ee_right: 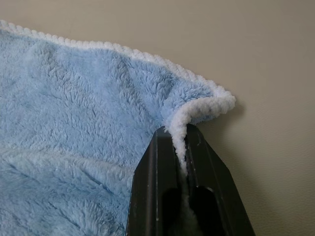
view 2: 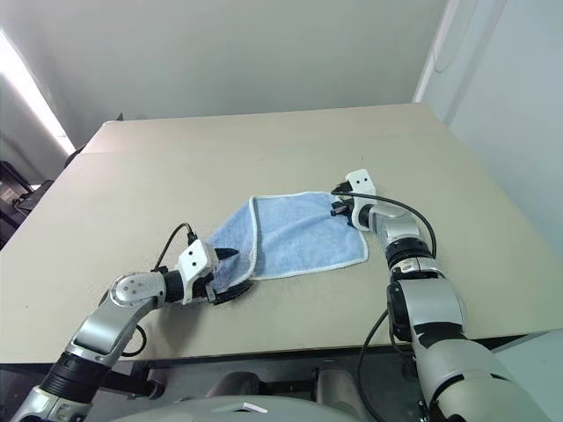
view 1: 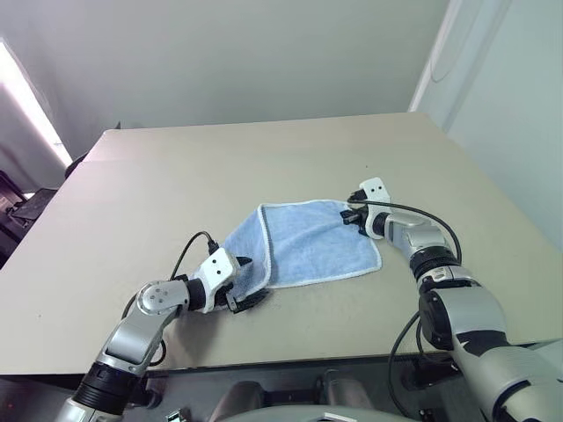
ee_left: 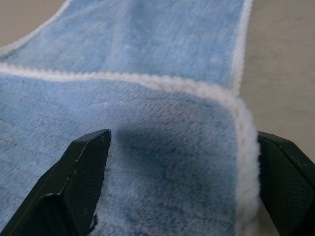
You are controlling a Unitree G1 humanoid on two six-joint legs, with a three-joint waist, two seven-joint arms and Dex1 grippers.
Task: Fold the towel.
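The light-blue towel (view 1: 303,244) with white edging lies partly folded on the tan table (view 1: 176,185). My right gripper (view 1: 351,215) is shut on the towel's far right corner; in the right wrist view the white edging (ee_right: 183,129) is pinched between the two black fingers. My left gripper (view 1: 244,282) is open at the towel's near left end. In the left wrist view its fingertips (ee_left: 83,167) stand wide apart on either side of a folded blue corner (ee_left: 187,147), one over the cloth and one just past its white edge.
The table's front edge (view 1: 290,359) runs just below my arms. A white wall (view 1: 220,61) stands behind the table. Dark objects (view 1: 18,207) sit off the table's left side.
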